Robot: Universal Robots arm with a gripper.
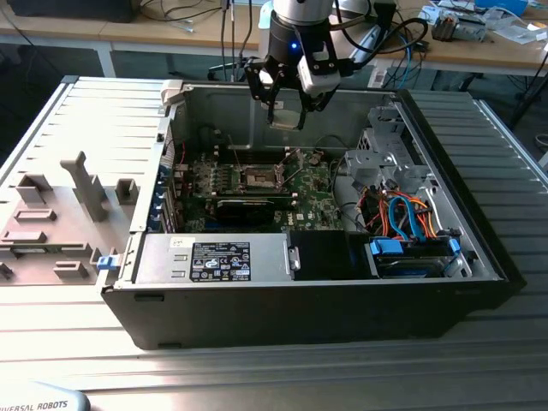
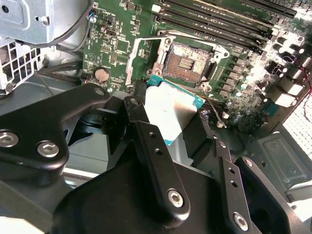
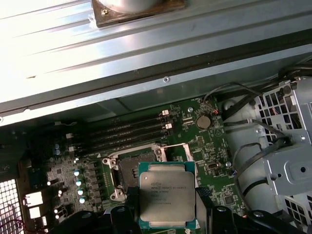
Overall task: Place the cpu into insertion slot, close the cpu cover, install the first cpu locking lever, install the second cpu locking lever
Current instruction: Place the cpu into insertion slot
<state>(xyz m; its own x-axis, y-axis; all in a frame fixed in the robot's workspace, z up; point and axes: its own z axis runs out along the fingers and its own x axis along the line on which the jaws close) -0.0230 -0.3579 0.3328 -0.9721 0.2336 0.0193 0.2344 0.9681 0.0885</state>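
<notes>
Currently my gripper (image 1: 285,113) hangs over the open computer case (image 1: 300,308), jaws clenched on opposite edges of the cpu (image 3: 167,199). I hold it flat, metal top up, so it can seat squarely. It sits above the bare socket (image 2: 187,59), apart from it. The cpu cover (image 2: 138,57) appears swung open beside the socket. Room is tight: far wall (image 1: 223,111) just behind, drive cage (image 1: 385,150) on the exterior view's right, graphics card (image 1: 248,205) nearer.
</notes>
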